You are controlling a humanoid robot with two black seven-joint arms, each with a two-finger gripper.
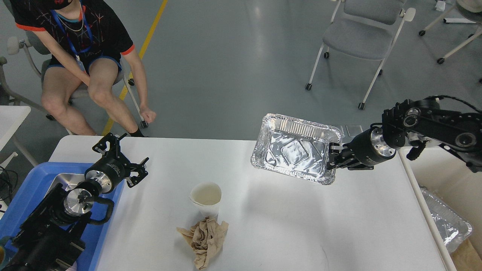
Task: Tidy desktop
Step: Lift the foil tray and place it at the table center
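The white desktop fills the lower middle of the head view. My right gripper is shut on the right rim of an empty foil tray and holds it tilted above the far right part of the desktop. A white paper cup stands near the middle front. A crumpled brown paper napkin lies against its near side. My left gripper is open and empty above the desktop's left part, beside the blue tray.
A blue plastic tray with a foil container in it sits at the left edge under my left arm. A cream-white bin at the right holds another foil tray. A seated person is beyond the far left corner; a grey chair stands beyond.
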